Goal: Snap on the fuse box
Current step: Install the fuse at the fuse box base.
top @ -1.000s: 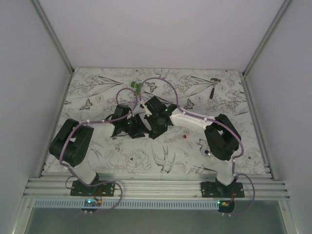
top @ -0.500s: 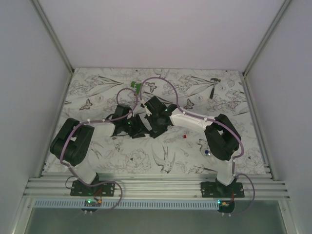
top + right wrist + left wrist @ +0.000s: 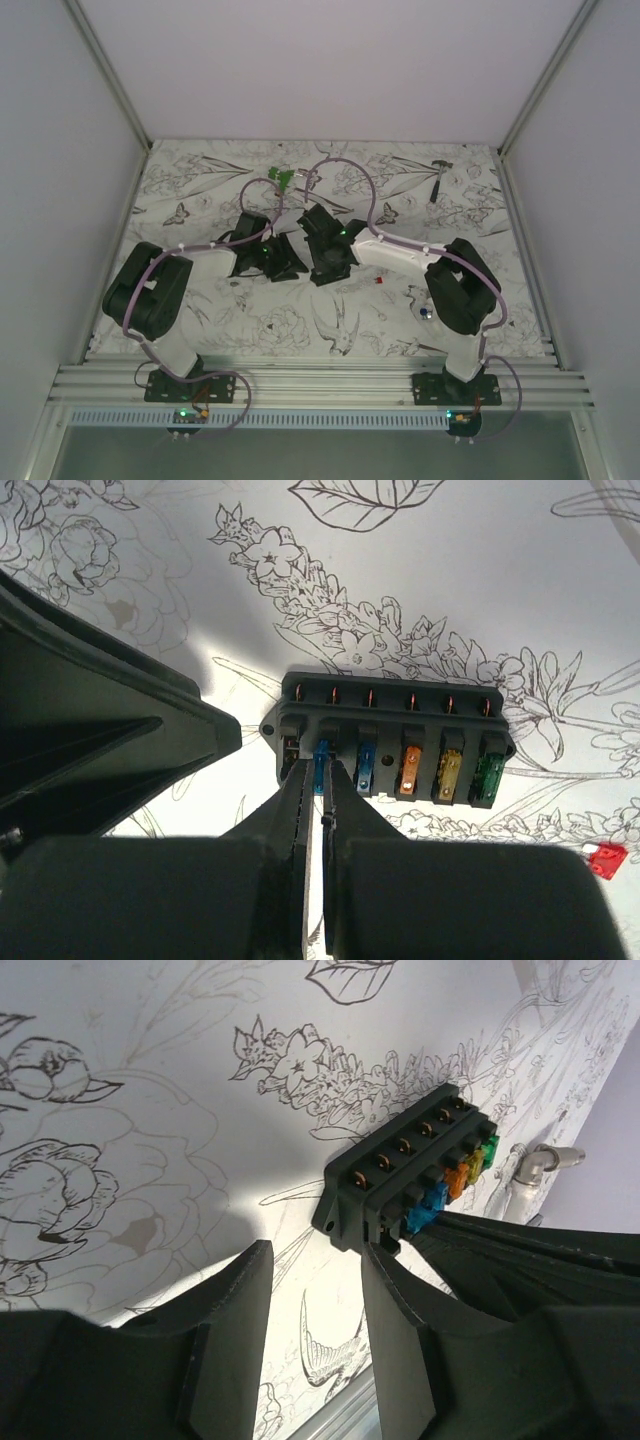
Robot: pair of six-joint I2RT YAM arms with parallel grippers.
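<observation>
Fuse box [image 3: 395, 715] lay flat on the flower-printed table sheet [image 3: 500, 560], between your two grippers. Its row of coloured fuses faced the right wrist camera: two blue, one orange, one yellow, one green.

Your right gripper [image 3: 320, 785] had its fingers drawn almost together, with only a thin slit between them. They pinched the end blue fuse [image 3: 321, 763], which sat in the second slot of the box, next to the empty outermost one.

Your left gripper [image 3: 315, 1290] stood open with nothing between its fingers. The box sat just past its tips. The finger [image 3: 395, 1340] on the right of the left wrist view reached close to the box's near corner, but you could not tell whether they touched.

A loose red fuse [image 3: 606, 860] lay apart on the sheet, off to the side of the green end.
</observation>
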